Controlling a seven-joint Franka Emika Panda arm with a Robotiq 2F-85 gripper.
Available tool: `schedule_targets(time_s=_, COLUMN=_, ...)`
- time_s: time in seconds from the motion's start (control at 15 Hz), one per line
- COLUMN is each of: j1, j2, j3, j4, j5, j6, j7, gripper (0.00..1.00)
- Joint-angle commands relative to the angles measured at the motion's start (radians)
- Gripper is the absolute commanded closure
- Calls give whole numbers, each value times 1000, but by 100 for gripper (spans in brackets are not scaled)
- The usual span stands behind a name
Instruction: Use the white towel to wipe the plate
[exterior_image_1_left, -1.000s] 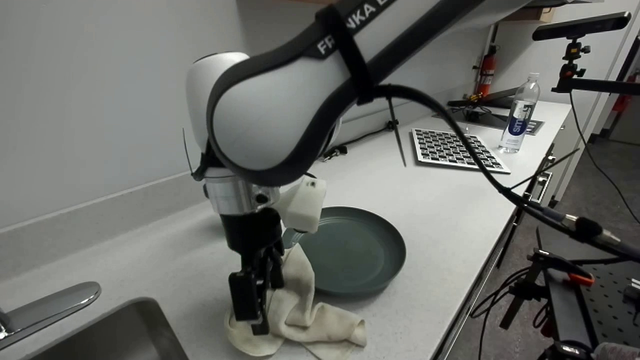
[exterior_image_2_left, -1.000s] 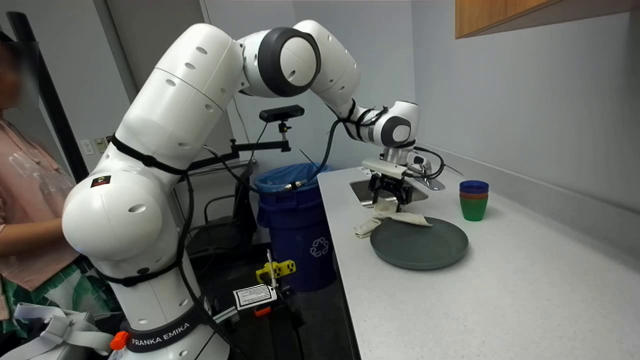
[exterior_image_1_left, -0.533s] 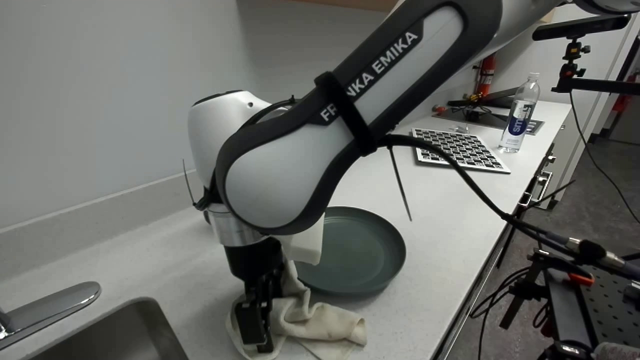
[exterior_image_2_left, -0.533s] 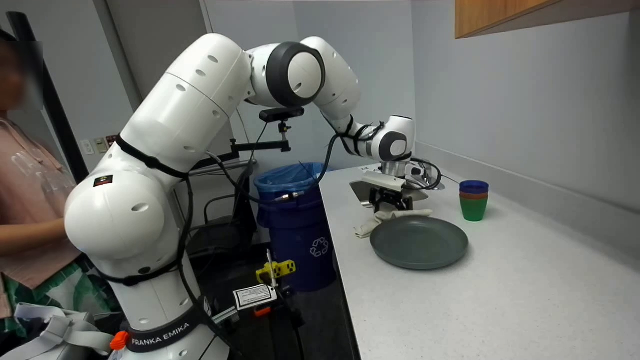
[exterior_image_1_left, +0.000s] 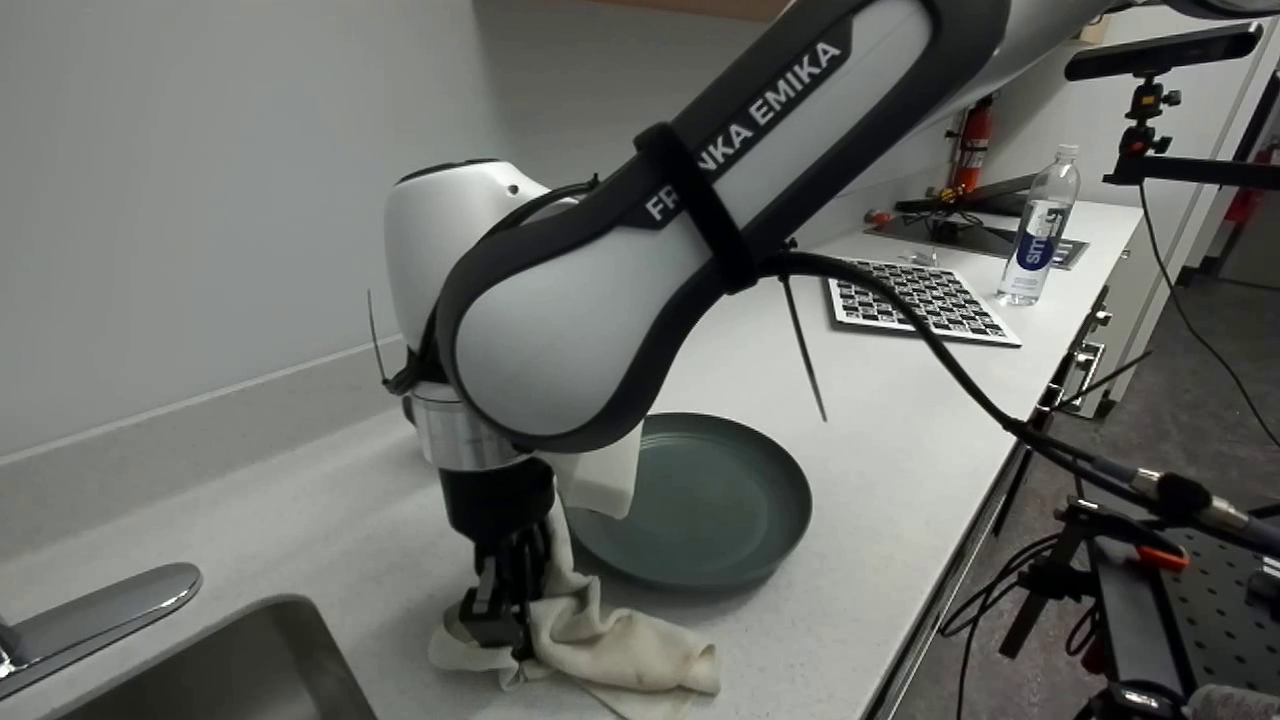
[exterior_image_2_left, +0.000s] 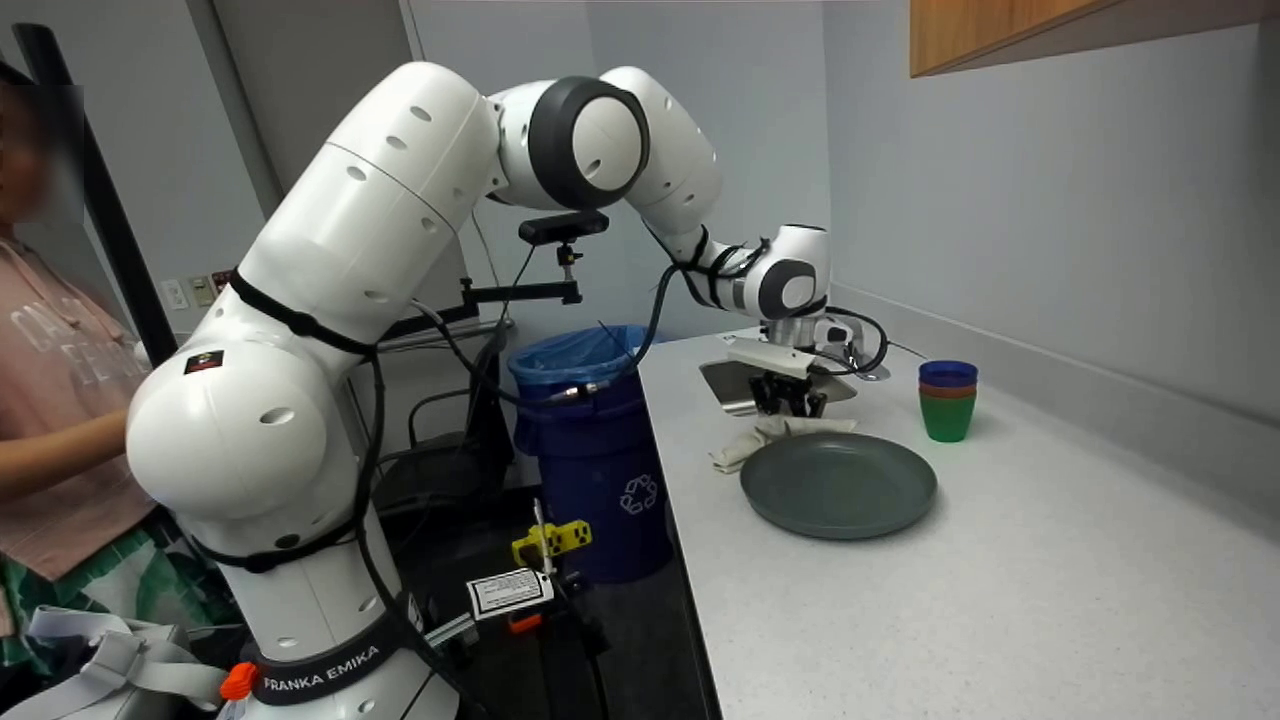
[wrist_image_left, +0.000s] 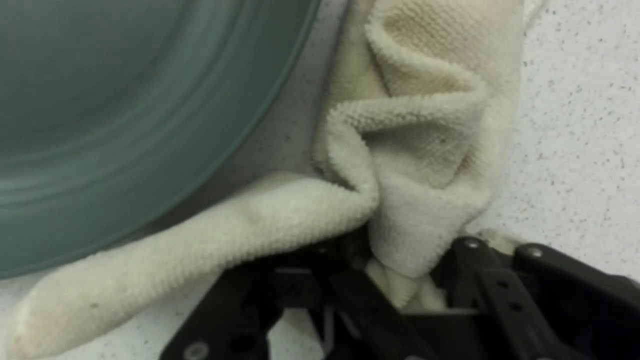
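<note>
The white towel (exterior_image_1_left: 640, 645) lies crumpled on the counter beside the dark green plate (exterior_image_1_left: 715, 500). In the wrist view one rolled strip of the towel (wrist_image_left: 240, 225) runs along the rim of the plate (wrist_image_left: 100, 125). The gripper (exterior_image_1_left: 508, 638) points straight down into the cloth, its jaws drawn close together. A bunched fold of towel sits between its fingers in the wrist view, where the gripper (wrist_image_left: 400, 267) is pinching it; the very tips are hidden by cloth. Seen in an exterior view, the towel (exterior_image_2_left: 790, 428) is behind the plate (exterior_image_2_left: 840, 485).
A sink (exterior_image_1_left: 300, 640) and faucet (exterior_image_1_left: 120, 610) are close to the gripper. Stacked cups (exterior_image_2_left: 947, 400) stand near the wall, beyond the plate. Farther along the counter are a checkered board (exterior_image_1_left: 920, 300) and a water bottle (exterior_image_1_left: 1040, 230). The counter's front edge drops to the floor.
The gripper came down onto the towel, its jaws closed, and it has risen slightly since half a second ago. The cloth bunched inward and shifted a little away from the plate.
</note>
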Motion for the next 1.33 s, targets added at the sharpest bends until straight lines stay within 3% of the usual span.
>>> schedule_targets(time_s=0.0, j1=-36, j2=-75, j3=32, j4=-108, j5=29, j6=95, j7=0, gripper=99)
schedule_targets(time_s=0.4, j1=-114, j2=-270, j3=91, j4=-377, j5=123, j6=278, j7=-33, gripper=97)
schedule_targets(time_s=0.8, j1=-156, j2=-496, j3=97, j4=-675, j5=209, j6=532, j7=10, gripper=97)
schedule_targets(time_s=1.07, j1=-89, j2=-612, j3=-17, j4=-823, j5=109, j6=645, j7=179, gripper=97)
schedule_targets(time_s=1.27, j1=-7, j2=-664, j3=-153, j4=-904, j5=-33, j6=741, j7=400, gripper=97)
